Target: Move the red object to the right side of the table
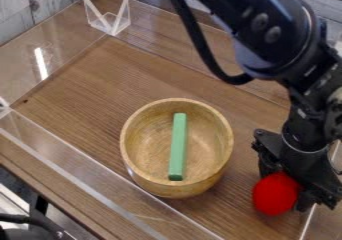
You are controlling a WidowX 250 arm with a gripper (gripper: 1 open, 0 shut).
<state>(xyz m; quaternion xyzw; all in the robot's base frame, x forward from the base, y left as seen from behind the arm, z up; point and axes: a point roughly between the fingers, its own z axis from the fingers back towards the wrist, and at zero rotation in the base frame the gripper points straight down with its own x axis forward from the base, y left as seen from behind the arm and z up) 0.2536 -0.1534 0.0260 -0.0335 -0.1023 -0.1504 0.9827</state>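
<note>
The rounded, bright red toy (275,194) sits lower right on the brown wood-grain worktop (83,99). The black end effector (291,182) is closed around it.

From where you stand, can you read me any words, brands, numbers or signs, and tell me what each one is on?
None that can be read: no lettering shows on the robot arm, the red object, the wooden bowl or the green block.
</note>
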